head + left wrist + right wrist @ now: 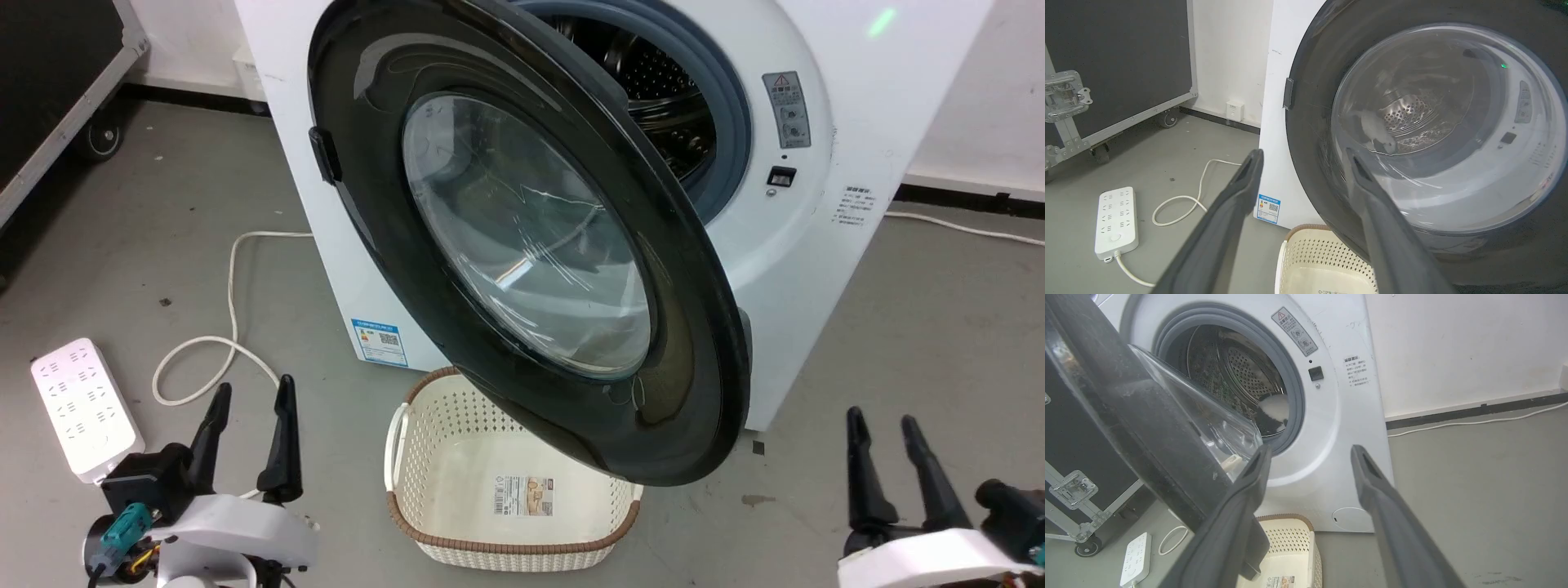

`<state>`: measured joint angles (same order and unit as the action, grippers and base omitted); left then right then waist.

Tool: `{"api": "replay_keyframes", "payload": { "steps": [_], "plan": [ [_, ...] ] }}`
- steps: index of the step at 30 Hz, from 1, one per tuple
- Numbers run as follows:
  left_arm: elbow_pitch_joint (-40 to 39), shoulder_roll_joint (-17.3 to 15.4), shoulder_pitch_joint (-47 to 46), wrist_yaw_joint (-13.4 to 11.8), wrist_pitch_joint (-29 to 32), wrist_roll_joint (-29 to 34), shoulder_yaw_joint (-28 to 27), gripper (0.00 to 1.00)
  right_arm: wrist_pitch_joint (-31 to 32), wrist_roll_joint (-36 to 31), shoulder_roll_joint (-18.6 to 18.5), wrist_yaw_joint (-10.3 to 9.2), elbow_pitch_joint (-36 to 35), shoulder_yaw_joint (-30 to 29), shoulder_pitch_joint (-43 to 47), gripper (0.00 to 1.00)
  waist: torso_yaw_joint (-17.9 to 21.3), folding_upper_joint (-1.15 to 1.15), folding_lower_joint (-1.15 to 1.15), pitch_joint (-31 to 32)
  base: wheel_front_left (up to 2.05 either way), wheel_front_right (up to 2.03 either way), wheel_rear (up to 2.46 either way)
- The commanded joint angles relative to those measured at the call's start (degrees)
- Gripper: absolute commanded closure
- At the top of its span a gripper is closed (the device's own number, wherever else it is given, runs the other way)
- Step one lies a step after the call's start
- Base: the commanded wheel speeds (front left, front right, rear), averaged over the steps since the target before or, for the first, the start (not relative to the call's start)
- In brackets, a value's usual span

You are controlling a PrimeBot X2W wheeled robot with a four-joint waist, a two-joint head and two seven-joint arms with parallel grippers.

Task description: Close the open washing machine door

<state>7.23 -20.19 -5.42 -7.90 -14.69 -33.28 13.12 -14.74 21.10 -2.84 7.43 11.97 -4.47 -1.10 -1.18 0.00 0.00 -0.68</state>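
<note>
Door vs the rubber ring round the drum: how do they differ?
The washing machine door is glossy black with a clear glass bowl; the rubber ring is matte grey-blue. The door stands swung open; the ring sits fixed in the washer front. Both are round.

A grey rectangular sticker [787,109] is sitting on the front panel of the white front-loading washing machine [804,269], toward its upper right edge. It is showing a red warning triangle above small pictograms, and its lettering is coming out too small to read. Lower, near the panel's right edge, a block of tiny dark printed lines [855,204] is blurring past reading. At the panel's lower left corner a blue-and-white sticker [379,341] is displaying a QR code under a blue header of unreadable characters. A white and orange paper label [526,496] is lying on the bottom of the cream perforated plastic basket [416,457], its print likewise too fine to make out.
</note>
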Motion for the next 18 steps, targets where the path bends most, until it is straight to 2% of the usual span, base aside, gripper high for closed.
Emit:
{"api": "replay_keyframes", "payload": {
  "steps": [1, 3, 4, 5, 8, 10, 12, 18],
  "plan": [
    [0.2, 0.4, 0.8, 0.2, -0.3, 0.7, -0.7, 0.0, -0.3, -0.6, 0.0, 0.06, -0.5, -0.5, 0.6, 0.0, 0.1, 0.0, 0.0, 0.2, 0.0, 0.0, 0.0],
    [0.3, 0.8, 1.1, 0.2, -0.3, 1.1, -1.1, 0.0, -0.3, -1.4, 0.0, 0.06, -1.7, -2.2, 0.3, 0.0, 0.2, 0.0, 0.0, 0.3, 0.0, 0.0, 0.0],
    [0.2, 0.9, 1.1, 0.2, -0.3, 1.2, -1.4, 0.0, -0.3, -1.7, 0.0, 0.06, -2.8, -3.3, 0.0, 0.54, 0.2, 0.0, 0.0, 0.3, 0.0, 0.0, 0.0],
    [0.1, 1.1, 1.2, 0.3, -0.3, 1.4, -1.6, 0.0, -0.3, -2.1, 0.0, 0.06, -4.1, -4.2, -0.3, 1.0, 0.2, 0.0, 0.0, 0.2, 0.0, 0.0, 0.0],
    [-0.4, 1.6, 1.1, 0.5, -0.3, 1.8, -2.0, 0.0, -0.3, -2.8, 0.0, 0.06, -8.8, -4.5, -1.1, 1.0, 0.0, 0.0, 0.0, 0.1, 0.0, 0.0, 0.0],
    [-0.6, 1.9, 1.0, 0.6, -0.3, 2.0, -2.2, 0.0, -0.3, -2.7, 0.0, 0.06, -12.3, -2.4, -1.4, 1.0, -0.2, 0.0, 0.0, 0.0, 0.0, 0.0, 0.0],
    [-0.8, 2.1, 1.0, 0.7, -0.3, 2.3, -2.4, 0.0, 0.2, -2.6, 0.0, 0.06, -15.4, 1.3, -1.4, 1.0, -0.4, 0.0, 0.0, -0.3, 0.0, 0.0, 0.0],
    [-1.2, 2.5, 0.6, 1.1, -0.3, 3.1, -2.7, 0.0, 7.0, -1.4, 0.0, 0.06, -21.1, 14.5, -0.3, 1.0, -1.6, 0.0, 0.0, -1.2, 0.0, 0.0, 0.0]
  ]
}}
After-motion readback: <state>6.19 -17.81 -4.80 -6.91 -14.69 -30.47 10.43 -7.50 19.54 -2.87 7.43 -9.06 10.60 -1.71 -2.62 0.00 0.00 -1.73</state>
